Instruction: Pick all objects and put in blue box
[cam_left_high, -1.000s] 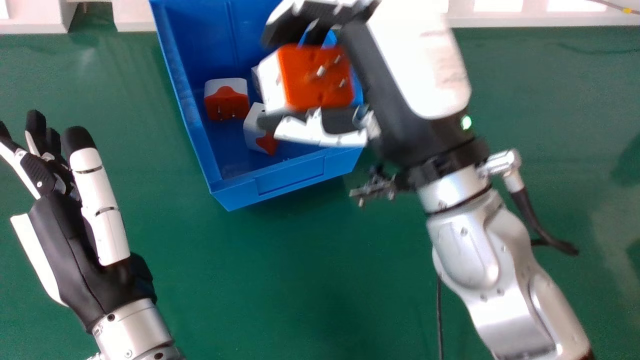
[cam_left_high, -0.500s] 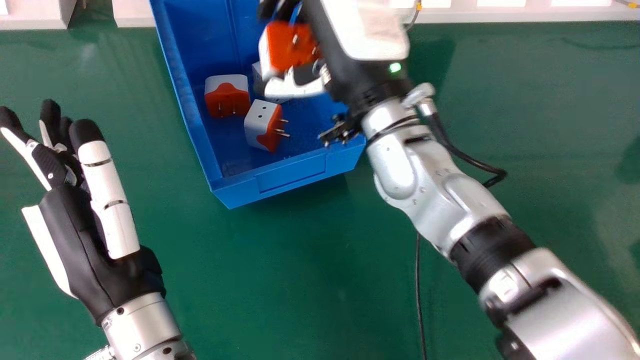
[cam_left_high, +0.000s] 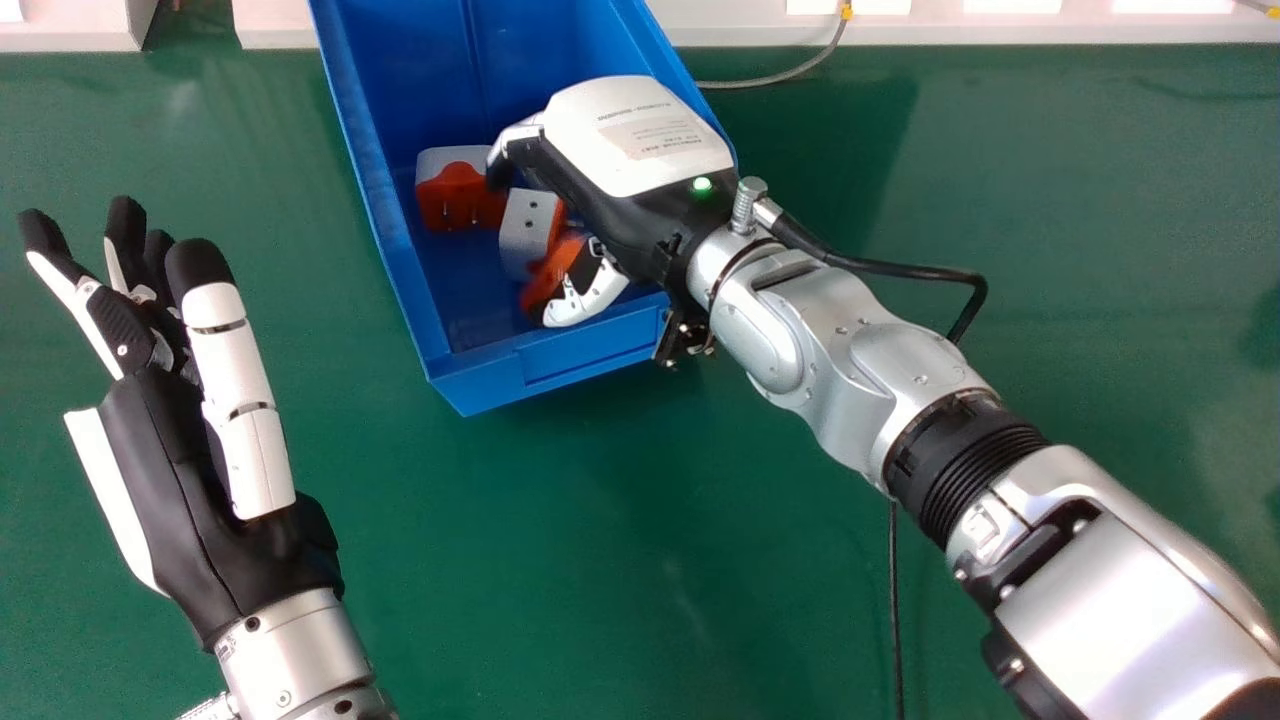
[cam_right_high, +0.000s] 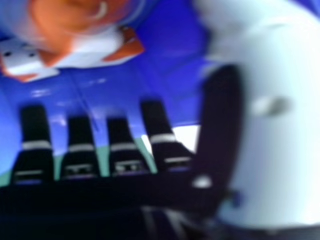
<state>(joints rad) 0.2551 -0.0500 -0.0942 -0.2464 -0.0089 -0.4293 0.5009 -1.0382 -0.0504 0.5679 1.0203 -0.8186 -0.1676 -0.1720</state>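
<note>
Left hand (cam_left_high: 180, 480) seen at the box's 8 o'clock, fingers extended. In the blue box (cam_left_high: 385, 240), one orange-and-white plug (cam_left_high: 460, 200) is noted at the right hand's (cam_left_high: 620, 190) 9 o'clock, others nearer 8. Its fingers are held apart from its thumb; print carried on its back.

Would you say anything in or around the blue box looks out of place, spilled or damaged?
Nothing looks spilled or damaged. The blue box sits askew on the green table, and the orange-and-white adapters inside lie turned different ways: untidy rather than wrong. The right hand hides part of the interior.
</note>
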